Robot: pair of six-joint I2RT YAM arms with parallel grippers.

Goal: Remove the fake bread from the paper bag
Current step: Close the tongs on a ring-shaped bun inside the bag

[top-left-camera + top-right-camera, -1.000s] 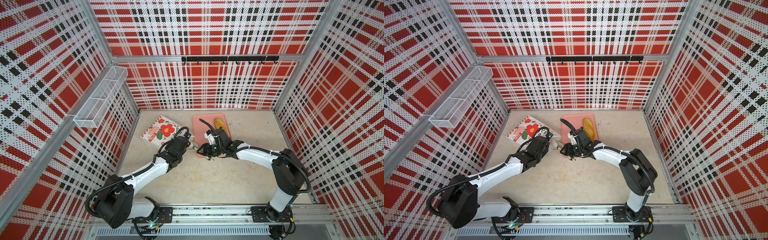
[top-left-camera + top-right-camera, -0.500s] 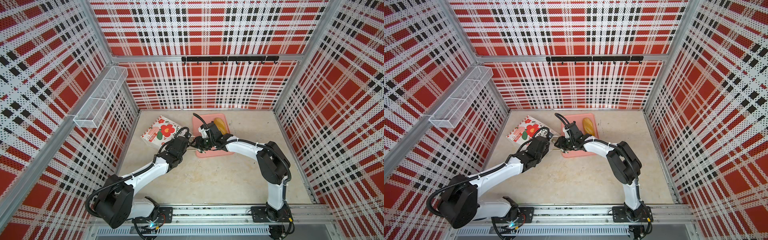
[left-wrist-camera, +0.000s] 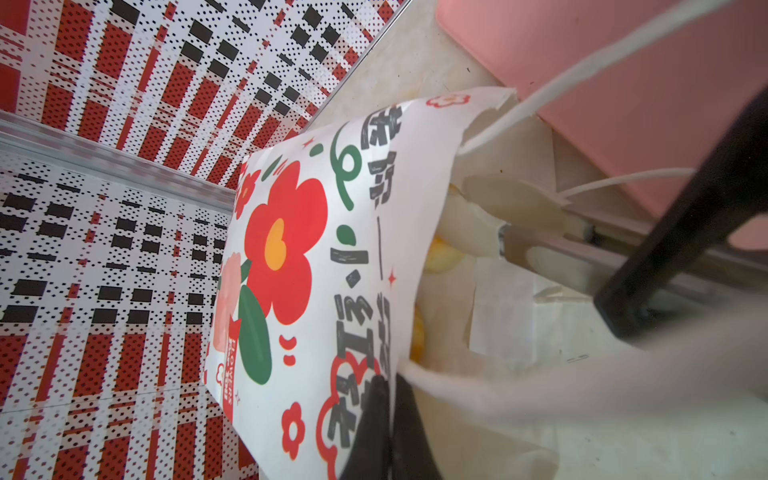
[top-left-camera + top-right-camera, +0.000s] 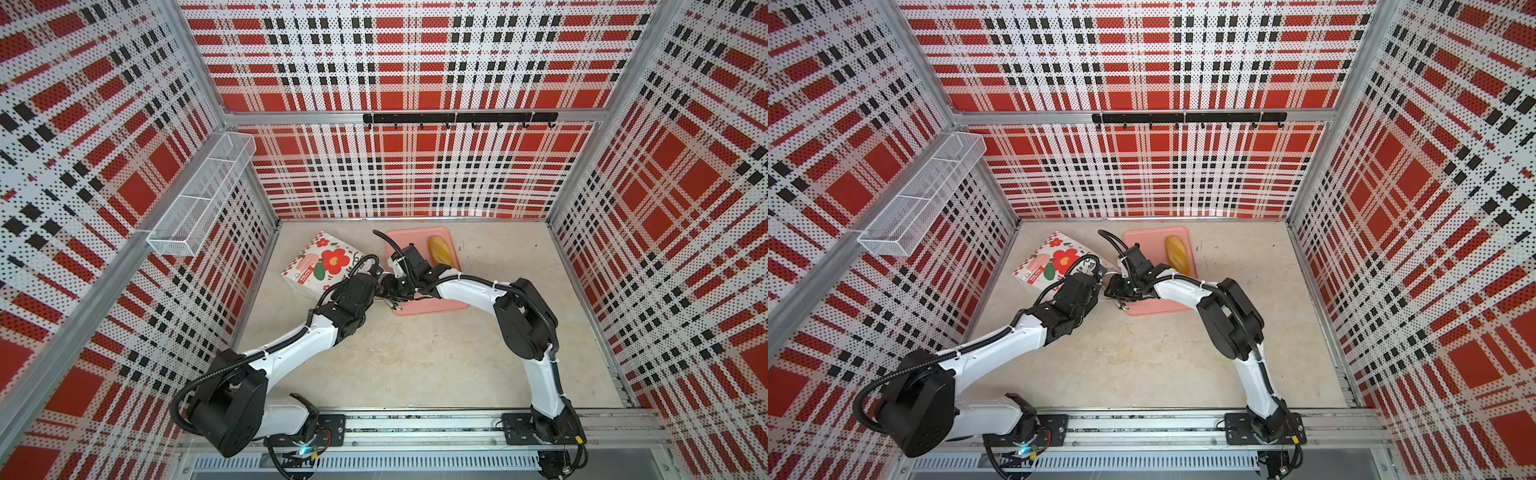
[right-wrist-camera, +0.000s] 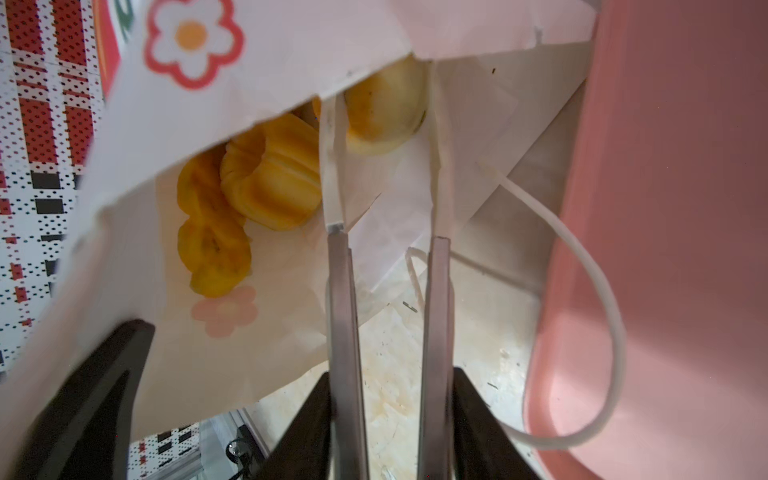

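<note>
we see the white paper bag (image 4: 322, 266) lying on its side on the beige, stained table (image 4: 415, 357). its matte broad face is printed with big red flowers, green leaves and black brush-style characters we cannot read, and its open mouth faces the flat pink plastic tray (image 4: 432, 305). the left gripper (image 3: 384, 399) has its black fingers (image 3: 370, 440) pinched tight on the upper edge of the bag's mouth. the right gripper (image 5: 380, 99) reaches into that mouth, its slim metal fingers (image 5: 343, 316) narrowly apart with pale tips either side of a smooth round bun (image 5: 386, 120); we cannot tell whether they press it. inside too lie a fluted golden ring (image 5: 270, 183) and a twisted braid (image 5: 212, 245). a glossy long oval loaf (image 4: 440, 253) rests on the tray. a white cord handle (image 5: 582, 282) loops against the tray's rim.
</note>
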